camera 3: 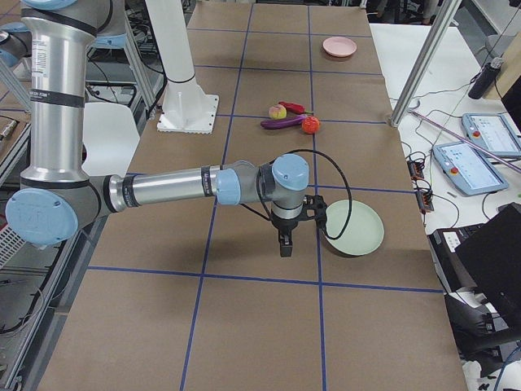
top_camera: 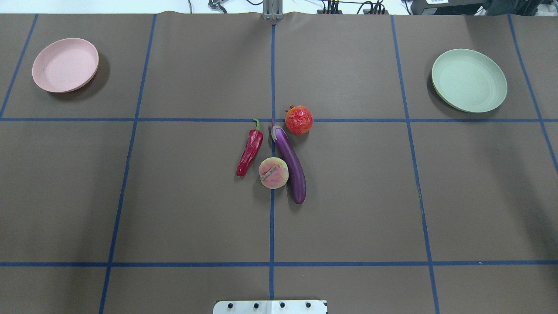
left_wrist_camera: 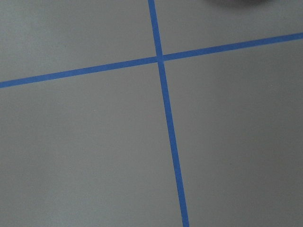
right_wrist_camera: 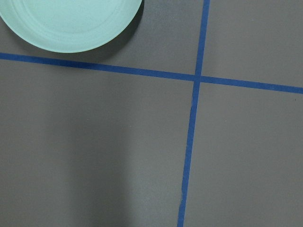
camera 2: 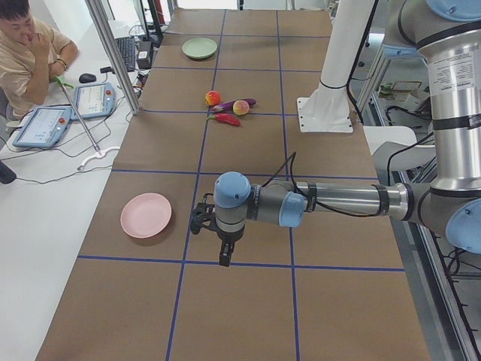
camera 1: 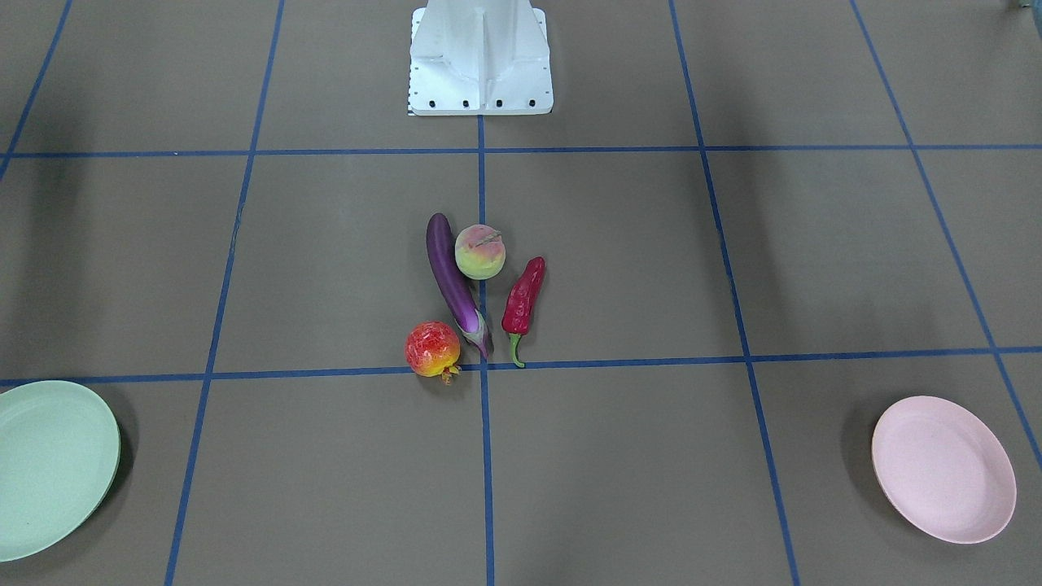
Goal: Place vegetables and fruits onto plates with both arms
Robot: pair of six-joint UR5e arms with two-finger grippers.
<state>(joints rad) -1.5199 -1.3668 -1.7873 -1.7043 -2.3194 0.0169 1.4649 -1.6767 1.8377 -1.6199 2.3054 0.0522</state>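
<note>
The purple eggplant (top_camera: pixel 291 165), peach (top_camera: pixel 273 172), red chili (top_camera: pixel 250 150) and pomegranate (top_camera: pixel 299 119) lie close together at the table's middle. The pink plate (top_camera: pixel 65 64) sits far left and the mint plate (top_camera: pixel 468 80) far right; both hold nothing. My left gripper (camera 2: pixel 222 256) hangs pointing down over bare table beside the pink plate (camera 2: pixel 146 215). My right gripper (camera 3: pixel 285 243) hangs pointing down just beside the mint plate (camera 3: pixel 354 228), whose edge shows in the right wrist view (right_wrist_camera: pixel 71 23). I cannot tell whether either gripper is open or shut.
The white base block (camera 1: pixel 480 57) stands at the table's robot side. Blue tape lines (top_camera: pixel 272 218) grid the brown table. An operator (camera 2: pixel 30 53) with tablets (camera 2: pixel 94 98) sits beyond the table's far side, and a slanted metal pole (camera 2: pixel 113 53) stands there.
</note>
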